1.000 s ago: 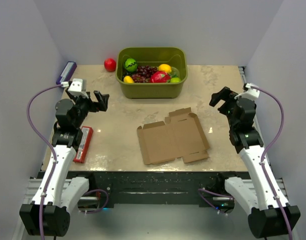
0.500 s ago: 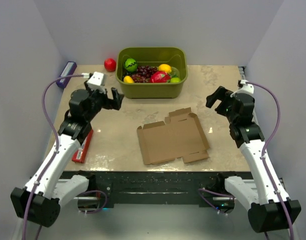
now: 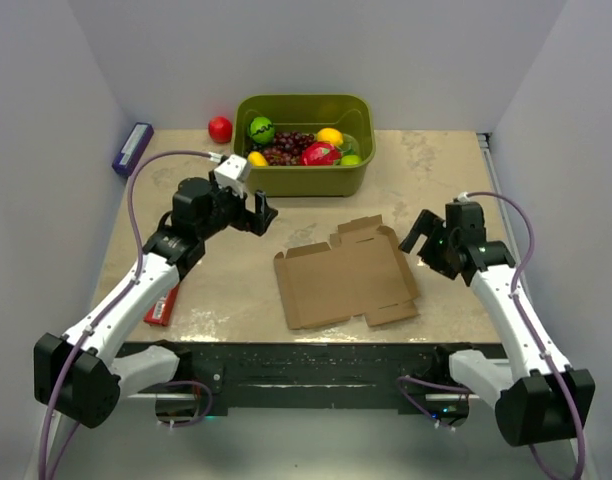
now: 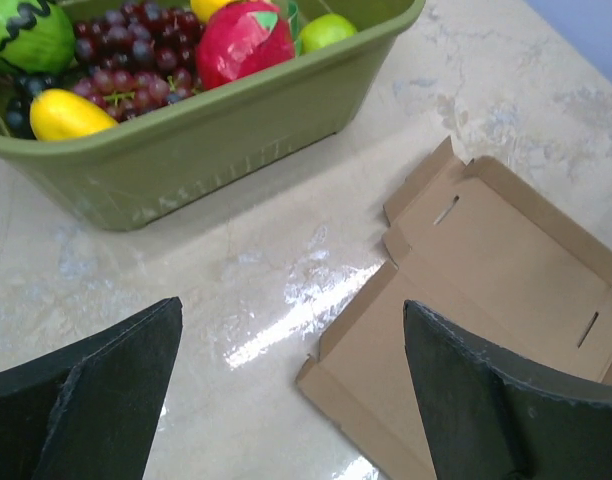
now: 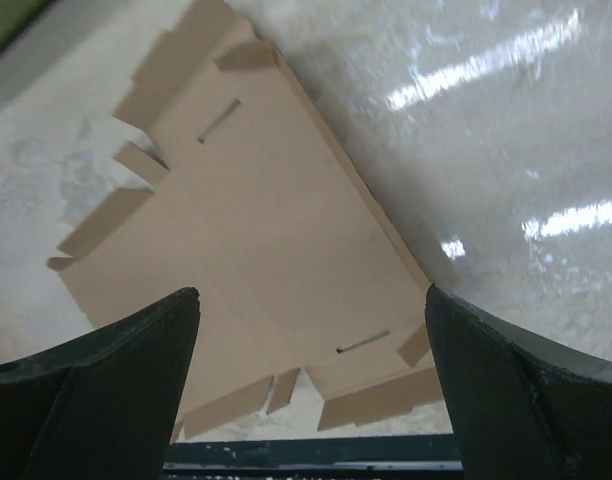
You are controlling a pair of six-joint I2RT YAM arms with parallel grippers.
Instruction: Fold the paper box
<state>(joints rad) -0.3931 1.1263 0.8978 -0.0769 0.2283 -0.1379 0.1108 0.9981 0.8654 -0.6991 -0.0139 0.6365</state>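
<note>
The plain brown flat cardboard box blank (image 3: 346, 272) is lying opened out on the beige marbled tabletop (image 3: 436, 170), mid-table toward the front, a bit in front of the olive-green plastic tub (image 3: 301, 182). The tub is packed with dark purple grapes (image 3: 289, 148), a green round fruit (image 3: 261, 129), two yellow pieces, a red fruit (image 3: 320, 154) and a lime-green one. A small red ball (image 3: 220, 129) sits just left of the tub. On the left there's a flat purple pack (image 3: 133, 147) and a slim red pack (image 3: 164, 303); the print on both is too small to read.

The left gripper (image 3: 261, 215) is spread wide with nothing in it, hanging near the tub's front-left corner. The right gripper (image 3: 424, 243) is wide open and empty too, just beside the blank's right edge.
</note>
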